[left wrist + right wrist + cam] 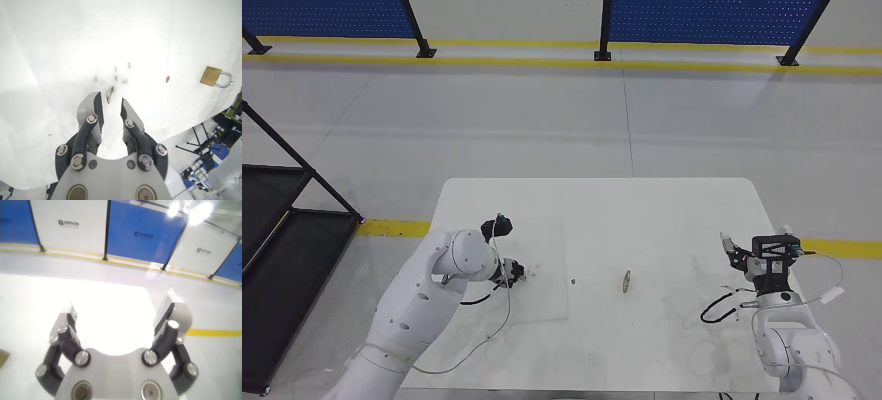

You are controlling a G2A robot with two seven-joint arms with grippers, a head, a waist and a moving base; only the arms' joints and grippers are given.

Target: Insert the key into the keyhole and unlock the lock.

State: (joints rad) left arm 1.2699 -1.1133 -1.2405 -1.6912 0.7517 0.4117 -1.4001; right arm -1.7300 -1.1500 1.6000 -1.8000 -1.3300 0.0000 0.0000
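Left end effector (111, 96) released, hovering over key (109, 97), straddling it for grasp; lock (211, 76) lying at its 3 o'clock; right end effector (123, 307) released, waiting.

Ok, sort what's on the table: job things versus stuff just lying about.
For the job: key; lock; left gripper, open, at the key.
Lying about: brown chip; dark marks on the table.
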